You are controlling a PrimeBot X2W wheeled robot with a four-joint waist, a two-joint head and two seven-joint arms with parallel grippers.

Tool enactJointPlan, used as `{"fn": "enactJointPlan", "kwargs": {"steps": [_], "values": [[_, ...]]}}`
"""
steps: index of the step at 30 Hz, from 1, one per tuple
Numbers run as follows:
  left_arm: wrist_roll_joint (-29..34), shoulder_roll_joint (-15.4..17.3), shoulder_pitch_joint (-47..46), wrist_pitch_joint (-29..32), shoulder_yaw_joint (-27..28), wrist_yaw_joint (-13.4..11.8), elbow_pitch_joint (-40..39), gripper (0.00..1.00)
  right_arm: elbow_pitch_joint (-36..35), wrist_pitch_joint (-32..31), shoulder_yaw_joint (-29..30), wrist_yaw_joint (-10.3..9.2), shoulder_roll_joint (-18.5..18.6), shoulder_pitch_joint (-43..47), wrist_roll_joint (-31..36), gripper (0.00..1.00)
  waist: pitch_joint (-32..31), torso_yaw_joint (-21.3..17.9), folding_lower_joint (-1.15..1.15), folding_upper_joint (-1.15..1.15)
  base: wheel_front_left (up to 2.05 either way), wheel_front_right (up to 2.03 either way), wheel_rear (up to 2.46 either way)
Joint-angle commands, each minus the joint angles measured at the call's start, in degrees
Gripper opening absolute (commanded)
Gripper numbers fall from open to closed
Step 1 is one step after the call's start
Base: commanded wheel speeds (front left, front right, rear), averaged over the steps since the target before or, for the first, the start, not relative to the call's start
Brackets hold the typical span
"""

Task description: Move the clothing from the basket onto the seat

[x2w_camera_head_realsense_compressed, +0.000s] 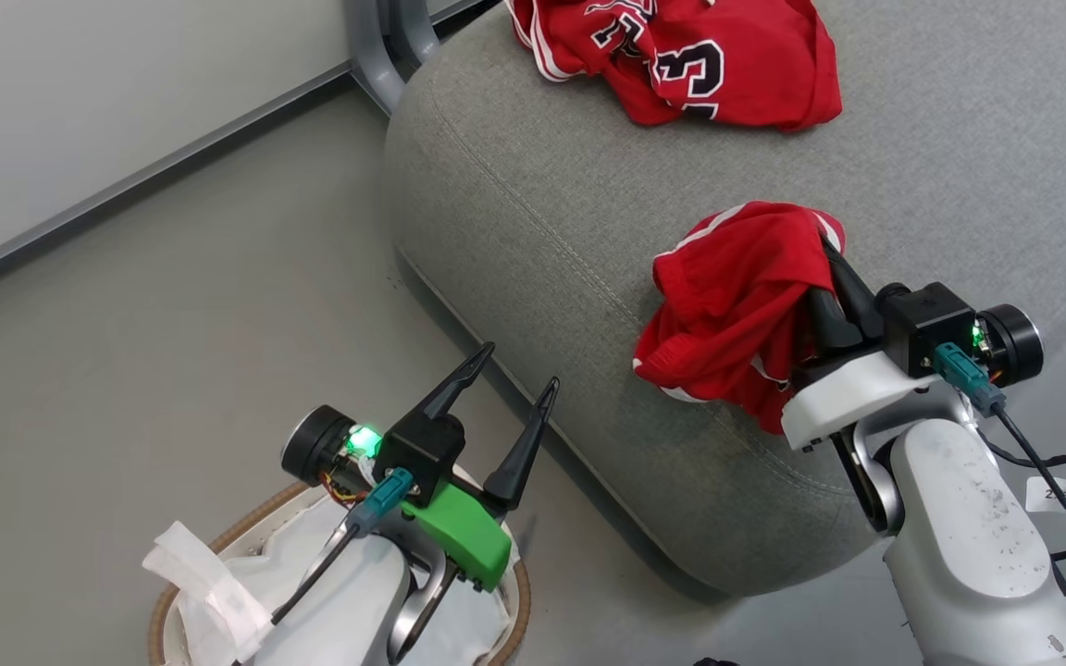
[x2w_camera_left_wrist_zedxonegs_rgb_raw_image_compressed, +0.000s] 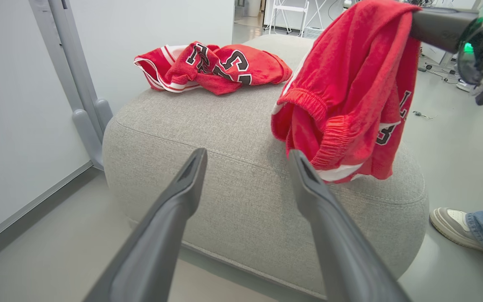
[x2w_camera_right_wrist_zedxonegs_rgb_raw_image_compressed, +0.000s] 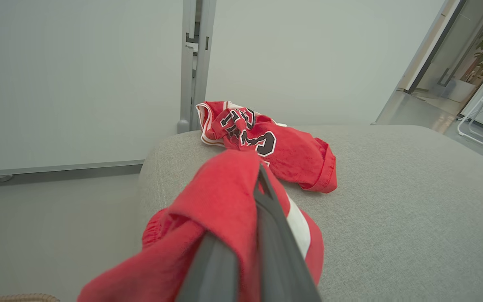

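Red shorts (x2w_camera_head_realsense_compressed: 737,296) in right claw (x2w_camera_head_realsense_compressed: 831,254) — just over the seat (x2w_camera_head_realsense_compressed: 542,231)

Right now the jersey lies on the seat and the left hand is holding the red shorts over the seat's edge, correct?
No, the hand is wrong. The right hand holds the red shorts over the edge of the seat, shut on them; the head view shows it. The left hand is open and holds nothing. The jersey does lie on the seat.

The left gripper (x2w_camera_head_realsense_compressed: 519,365) points up the head view, its fingers spread wide apart. The right gripper (x2w_camera_head_realsense_compressed: 836,268) angles up and leftward, fingers pinched together on clothing (x2w_camera_head_realsense_compressed: 737,296).
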State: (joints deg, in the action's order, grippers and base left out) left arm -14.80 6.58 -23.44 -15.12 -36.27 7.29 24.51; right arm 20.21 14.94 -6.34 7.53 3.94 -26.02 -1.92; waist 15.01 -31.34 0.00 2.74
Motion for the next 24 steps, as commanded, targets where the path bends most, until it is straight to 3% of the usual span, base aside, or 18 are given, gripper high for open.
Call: {"fn": "enactJointPlan", "kwargs": {"steps": [1,6,11,24], "values": [[-0.5,0.8,0.0,0.0,0.2,0.1,0.0,1.00,0.2,0.1,0.1,-0.08,-0.1,0.2,0.4,0.00,0.9,-0.8,0.00,0.00,0.00,0.00,0.00],[0.2,1.3,1.2,0.0,0.7,-0.1,-1.3,1.00,0.8,0.1,0.5,-0.08,1.3,-3.8,0.8,0.00,1.9,1.8,0.00,0.00,0.00,0.00,0.00],[1.0,1.6,0.0,0.0,0.6,-0.2,-3.1,1.00,0.8,0.1,4.2,-0.08,5.6,-11.8,1.1,0.00,5.1,6.8,0.00,0.00,0.00,0.00,0.00],[4.7,2.5,-6.1,0.3,-1.2,-0.8,-9.3,1.00,7.1,-2.4,16.4,-0.08,23.5,-34.0,3.5,0.00,20.2,20.5,0.00,0.00,0.00,0.00,0.00]]}}
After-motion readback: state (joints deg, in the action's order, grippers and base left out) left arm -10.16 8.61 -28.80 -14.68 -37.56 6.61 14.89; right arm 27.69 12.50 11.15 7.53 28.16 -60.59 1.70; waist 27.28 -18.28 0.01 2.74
